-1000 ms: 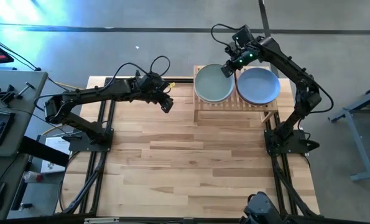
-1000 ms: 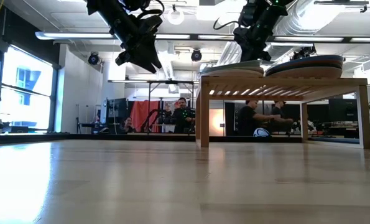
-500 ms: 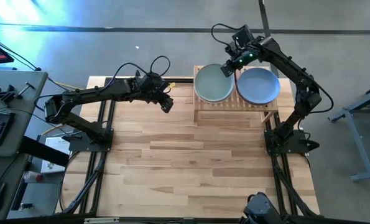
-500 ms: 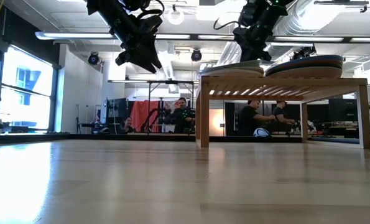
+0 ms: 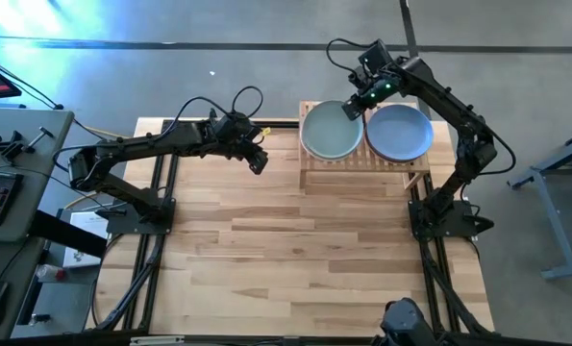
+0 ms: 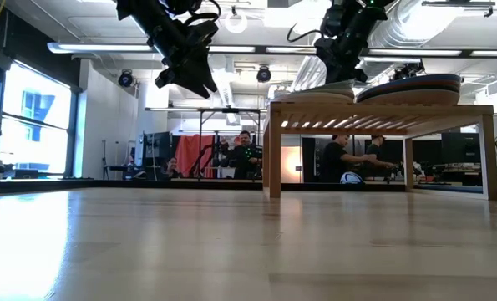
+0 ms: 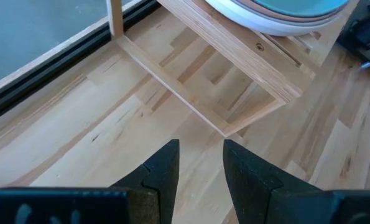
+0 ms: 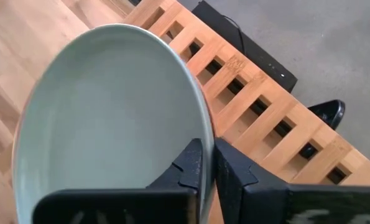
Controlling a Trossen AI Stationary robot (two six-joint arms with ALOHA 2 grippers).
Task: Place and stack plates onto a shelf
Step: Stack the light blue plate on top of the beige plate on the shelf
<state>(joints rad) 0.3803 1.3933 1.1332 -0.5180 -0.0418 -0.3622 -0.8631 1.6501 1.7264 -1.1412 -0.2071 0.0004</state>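
Note:
A mint plate lies on top of a stack on the left half of the pale slatted shelf. A light blue plate tops a second stack on the right half. My right gripper is shut on the mint plate's rim at its far right side, as the right wrist view shows. In the low view the mint plate slopes up toward that gripper. My left gripper hangs open and empty above the table, left of the shelf. My right gripper pinches the mint plate's rim between its two fingers, one over the plate's inner face and one outside the rim. The fingers come from the far right, slanting down. The plate's left part rests on the stack and the held side is a little higher.
The left wrist view shows the shelf's near left corner and the lower plates of the left stack. The butcher-block tabletop stretches in front of the shelf. People sit in the room behind the table.

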